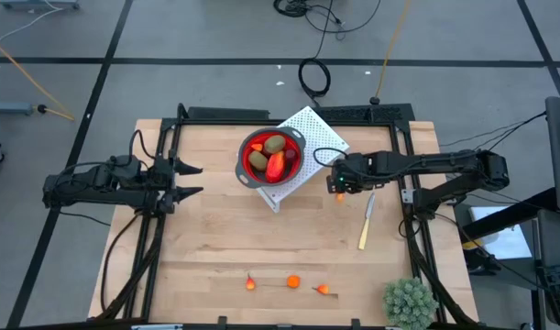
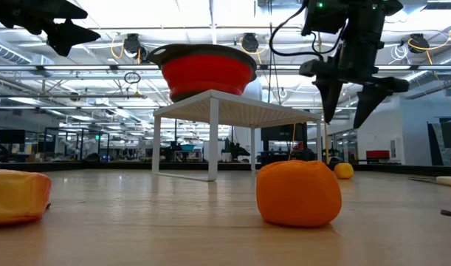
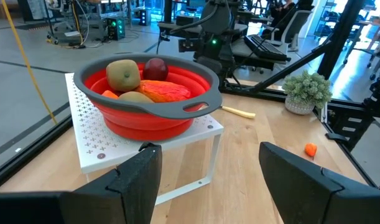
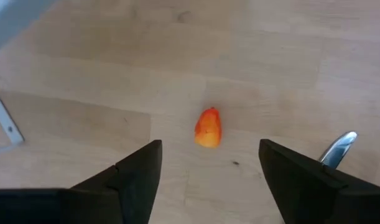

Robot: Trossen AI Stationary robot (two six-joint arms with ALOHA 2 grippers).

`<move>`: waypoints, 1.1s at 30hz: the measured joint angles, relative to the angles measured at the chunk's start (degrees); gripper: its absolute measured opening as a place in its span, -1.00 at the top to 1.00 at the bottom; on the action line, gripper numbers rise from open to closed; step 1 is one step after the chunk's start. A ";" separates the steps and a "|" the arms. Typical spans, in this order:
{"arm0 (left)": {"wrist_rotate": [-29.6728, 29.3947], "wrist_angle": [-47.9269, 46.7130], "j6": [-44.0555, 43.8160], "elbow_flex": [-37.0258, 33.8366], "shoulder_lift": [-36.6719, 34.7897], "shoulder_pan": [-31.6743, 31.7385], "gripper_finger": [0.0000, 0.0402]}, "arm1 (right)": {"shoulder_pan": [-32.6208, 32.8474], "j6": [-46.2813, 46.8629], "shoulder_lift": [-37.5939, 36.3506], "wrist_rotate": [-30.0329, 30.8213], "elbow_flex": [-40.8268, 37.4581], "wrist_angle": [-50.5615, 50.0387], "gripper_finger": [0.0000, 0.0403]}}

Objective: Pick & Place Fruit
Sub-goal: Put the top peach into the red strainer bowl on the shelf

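My right gripper [image 4: 208, 171] hangs with jaws apart over a small orange fruit [image 4: 208, 128] on the table [image 1: 206, 238], just beside the white stand [image 1: 309, 126]; I judge pickup is next: descend, close, lift to the red bowl [image 1: 249, 147]; the stand's leg [image 4: 6, 124] crowds me; my left gripper [image 1: 192, 181] waits open

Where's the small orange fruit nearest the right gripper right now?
In the right wrist view the small orange fruit lies on the bare wooden table, below the open right gripper; from above it sits right of the white stand.
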 joint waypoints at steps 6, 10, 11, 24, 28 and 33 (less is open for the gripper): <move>0.01 0.01 0.00 0.00 0.01 -0.01 -0.34 | 0.00 4.70 0.00 0.62 0.00 0.04 -0.30; 0.01 0.00 0.10 0.02 0.02 -0.01 -0.34 | 0.13 7.21 0.00 1.52 -0.02 0.69 -0.31; 0.01 0.00 0.23 0.02 0.01 -0.01 -0.34 | 0.13 7.27 0.00 1.56 -0.02 0.98 -0.32; 0.00 0.00 0.99 0.04 0.02 0.00 -0.34 | 3.73 11.52 0.00 2.98 -5.56 9.42 -0.33; 0.00 0.00 0.94 0.04 0.01 0.00 -0.34 | 4.18 12.34 0.00 2.83 -9.37 14.38 -0.35; 0.00 0.00 0.68 0.04 0.02 0.00 -0.34 | 4.11 12.38 -0.24 2.89 -11.78 14.62 -0.34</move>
